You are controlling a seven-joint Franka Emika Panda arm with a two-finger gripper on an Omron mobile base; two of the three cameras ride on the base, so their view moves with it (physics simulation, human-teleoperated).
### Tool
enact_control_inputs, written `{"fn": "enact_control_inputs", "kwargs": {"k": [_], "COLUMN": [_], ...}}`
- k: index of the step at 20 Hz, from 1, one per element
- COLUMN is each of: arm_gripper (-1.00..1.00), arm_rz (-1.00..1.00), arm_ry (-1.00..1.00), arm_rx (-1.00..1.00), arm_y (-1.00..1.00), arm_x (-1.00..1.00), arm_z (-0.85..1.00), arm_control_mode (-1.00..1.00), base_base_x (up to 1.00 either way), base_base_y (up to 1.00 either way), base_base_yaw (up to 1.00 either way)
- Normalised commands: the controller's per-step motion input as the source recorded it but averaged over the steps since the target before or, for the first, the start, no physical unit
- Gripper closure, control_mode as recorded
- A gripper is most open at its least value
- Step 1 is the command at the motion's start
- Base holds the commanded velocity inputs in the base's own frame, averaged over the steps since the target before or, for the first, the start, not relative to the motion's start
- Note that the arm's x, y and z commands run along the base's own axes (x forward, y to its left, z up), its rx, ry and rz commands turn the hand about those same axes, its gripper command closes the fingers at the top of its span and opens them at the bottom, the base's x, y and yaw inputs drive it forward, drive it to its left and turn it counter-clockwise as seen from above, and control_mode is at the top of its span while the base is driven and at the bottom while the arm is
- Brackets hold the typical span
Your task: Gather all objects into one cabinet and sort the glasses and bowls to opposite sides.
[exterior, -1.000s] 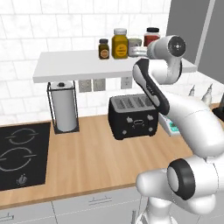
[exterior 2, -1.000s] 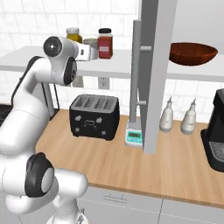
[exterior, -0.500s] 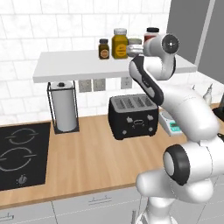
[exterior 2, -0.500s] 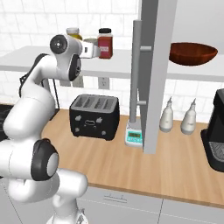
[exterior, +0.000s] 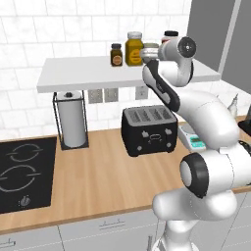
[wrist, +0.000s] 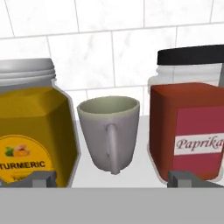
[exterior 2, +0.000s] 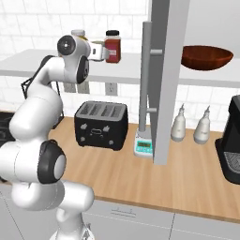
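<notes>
In the hand view a pale grey cup stands on the white wall shelf, its handle turned toward me. It sits between a turmeric jar and a paprika jar. My gripper is open just in front of the cup, one fingertip before each jar, touching nothing. From the left base the gripper is level with the jars, and the cup peeks out beside it. The dark brown bowl rests on the shelf of the cabinet, whose grey door stands open.
A small brown jar stands left of the yellow one. Below the shelf are a black toaster, a paper towel roll, a hob, a scale, two bottles and a coffee machine.
The hand has turned and edged closer to the jars on the wall shelf. The jaws have stayed open. Nothing on the shelf has moved.
</notes>
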Motion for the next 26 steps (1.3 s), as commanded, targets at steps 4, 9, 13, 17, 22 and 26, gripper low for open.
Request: {"fn": "enact_control_inputs", "kwargs": {"k": [4, 9, 13, 17, 22, 26], "arm_gripper": [-1.00, -1.00, -1.00, -1.00, -1.00, -1.00], "arm_rz": [0.00, 0.00, 0.00, 0.00, 0.00, 0.00], "arm_ry": [0.00, 0.00, 0.00, 0.00, 0.00, 0.00], "arm_rx": [0.00, 0.00, 0.00, 0.00, 0.00, 0.00], "arm_y": [0.00, 0.00, 0.00, 0.00, 0.00, 0.00], "arm_x": [0.20, 0.31, 0.16, 0.00, 0.03, 0.11], "arm_z": [0.00, 0.00, 0.00, 0.00, -0.01, -0.01], "arm_control_mode": [-1.00, -1.00, -1.00, -1.00, -1.00, -1.00], "base_base_x": [0.00, 0.00, 0.00, 0.00, 0.00, 0.00], "base_base_y": [0.00, 0.00, 0.00, 0.00, 0.00, 0.00], "base_base_yaw": [0.00, 0.00, 0.00, 0.00, 0.00, 0.00]}}
